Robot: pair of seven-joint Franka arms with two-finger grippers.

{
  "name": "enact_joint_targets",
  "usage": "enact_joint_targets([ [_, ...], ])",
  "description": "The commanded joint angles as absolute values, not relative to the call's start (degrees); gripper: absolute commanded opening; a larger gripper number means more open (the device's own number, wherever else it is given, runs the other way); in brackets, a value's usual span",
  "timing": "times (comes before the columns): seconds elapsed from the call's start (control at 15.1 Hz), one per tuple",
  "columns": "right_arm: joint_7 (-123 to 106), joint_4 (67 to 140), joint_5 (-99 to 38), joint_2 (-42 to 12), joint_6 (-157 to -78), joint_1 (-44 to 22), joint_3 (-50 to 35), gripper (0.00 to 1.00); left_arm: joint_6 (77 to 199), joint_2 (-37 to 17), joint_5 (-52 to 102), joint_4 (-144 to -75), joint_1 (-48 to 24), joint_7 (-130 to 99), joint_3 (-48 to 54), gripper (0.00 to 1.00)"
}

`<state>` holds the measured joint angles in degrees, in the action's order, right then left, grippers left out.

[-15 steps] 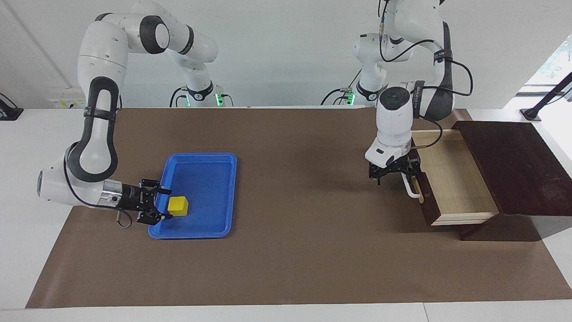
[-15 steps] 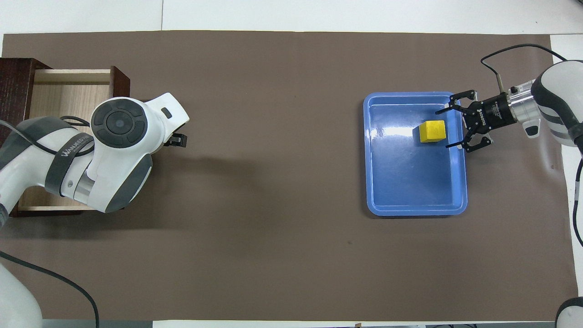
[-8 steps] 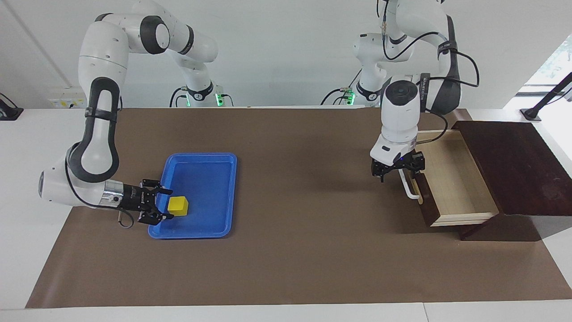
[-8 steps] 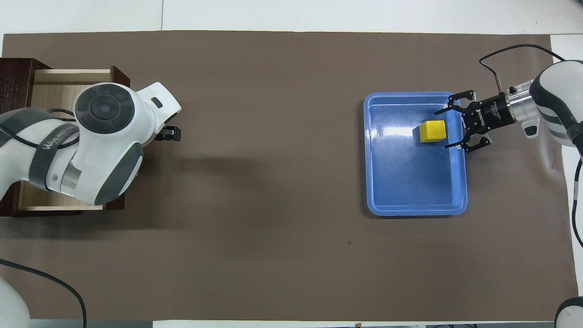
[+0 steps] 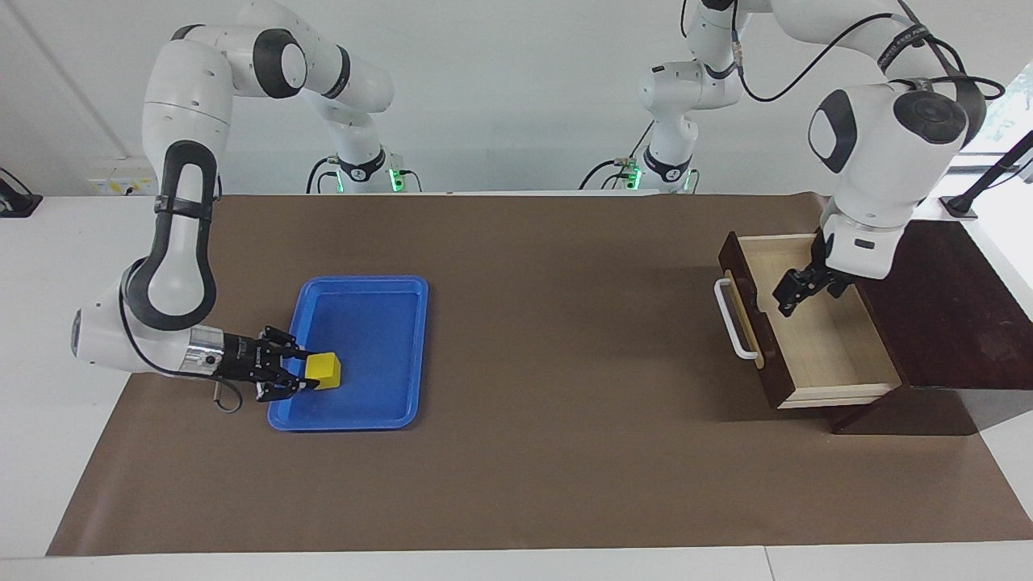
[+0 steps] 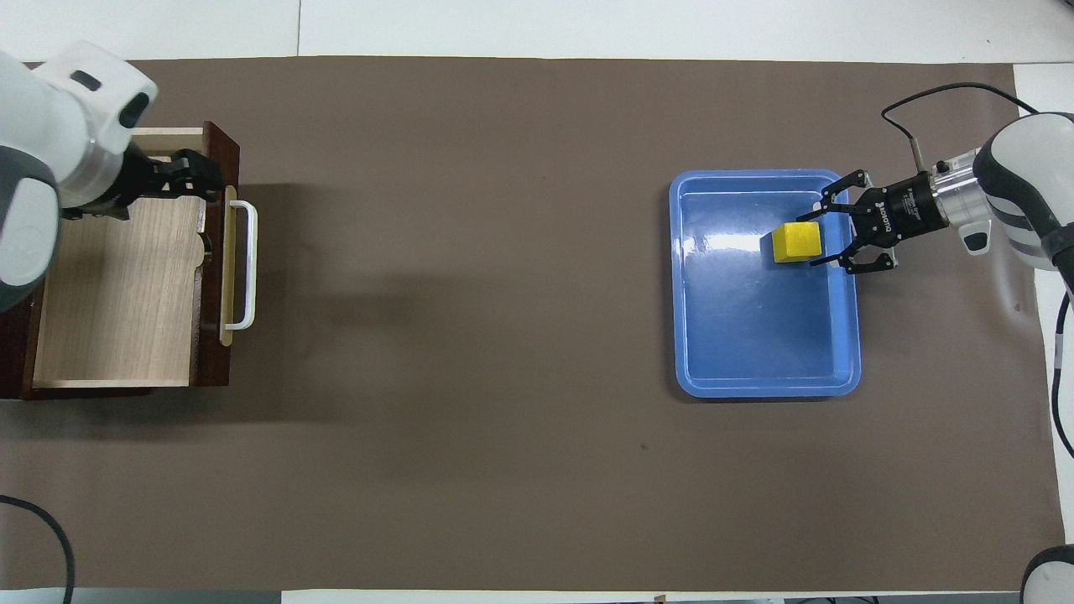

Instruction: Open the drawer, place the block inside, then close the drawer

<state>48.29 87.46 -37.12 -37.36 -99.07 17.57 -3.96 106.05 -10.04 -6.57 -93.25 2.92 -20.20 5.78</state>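
Note:
The yellow block (image 5: 326,369) lies in the blue tray (image 5: 363,323), in the part farthest from the robots and toward the right arm's end; it also shows in the overhead view (image 6: 796,242). My right gripper (image 5: 305,373) is low over the tray's edge, closed on the block, with a finger at each side of the block's near edge (image 6: 822,236). The drawer (image 5: 815,331) is pulled open and its pale inside (image 6: 117,285) is bare. Its white handle (image 5: 733,319) is free. My left gripper (image 5: 792,292) is raised over the open drawer (image 6: 189,172).
The dark wooden box (image 5: 936,307) that holds the drawer stands at the left arm's end of the table. A brown mat (image 5: 549,339) covers the table between the tray and the drawer.
My left gripper has left the handle, risen and swung over the open drawer. My right gripper has closed on the block.

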Motion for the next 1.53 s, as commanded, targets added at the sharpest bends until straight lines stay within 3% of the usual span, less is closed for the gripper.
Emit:
enact_joint_targets([
  [0.0, 47.6, 87.2, -38.8, -37.4, -99.8, 17.6, -4.2, 0.00, 105.5, -10.6, -5.7, -92.5, 3.0, -21.0, 6.3, 1.00],
  [0.27, 48.4, 86.7, -38.8, -35.0, -99.4, 15.9, -4.7, 0.00, 105.3, -10.7, -5.1, -92.3, 2.2, -23.4, 7.0, 1.00],
  [0.6, 59.7, 83.4, -38.8, -30.9, -97.9, 11.3, -6.2, 0.00, 106.0, -10.5, -4.0, -93.2, -5.8, -52.1, 6.9, 1.00],
  [0.93, 61.3, 83.4, -38.7, -29.8, -98.0, 9.9, -6.9, 0.00, 114.0, -6.9, -4.0, -102.1, -7.2, -69.4, 7.0, 1.00],
  [1.46, 61.3, 83.1, -38.7, -29.7, -98.2, 9.8, -6.9, 0.00, 119.6, -9.3, 2.4, -98.9, -20.9, -100.6, 6.9, 1.00],
])
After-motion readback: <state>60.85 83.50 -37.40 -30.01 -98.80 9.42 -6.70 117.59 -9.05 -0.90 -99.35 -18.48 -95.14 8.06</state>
